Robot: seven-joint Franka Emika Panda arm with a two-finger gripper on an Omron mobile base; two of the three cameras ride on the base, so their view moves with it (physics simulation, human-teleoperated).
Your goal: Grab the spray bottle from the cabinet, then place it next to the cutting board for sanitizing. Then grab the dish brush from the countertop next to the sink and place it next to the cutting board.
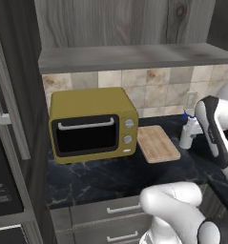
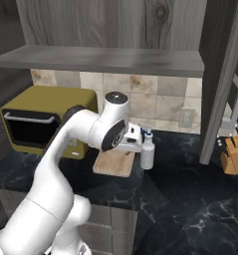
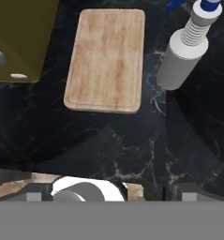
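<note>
Two task things side by side on the black countertop point(image 1: 101, 176): cutting board point(image 1: 157, 143) lying flat just right of the yellow toaster oven point(image 1: 92, 124), and spray bottle point(image 1: 188, 131) standing upright just beside the right edge of the board, not on it. In the hand view, same pair seen from above: cutting board point(image 3: 107, 59) with a narrow strip of black between it and the off-white bottle point(image 3: 184, 55), blue spray head at the top. Gripper point(image 2: 135, 140) hovering over the counter near the board and close to the bottle point(image 2: 147, 151), jaws spread as wide as they go, holding nothing, not touching the bottle. Grey wood-grain cabinet point(image 1: 129, 21) above, with its thick shelf board point(image 1: 134, 57) over the tiled wall. Wooden knife block point(image 2: 235, 155) further right on the countertop point(image 2: 190, 199)
</note>
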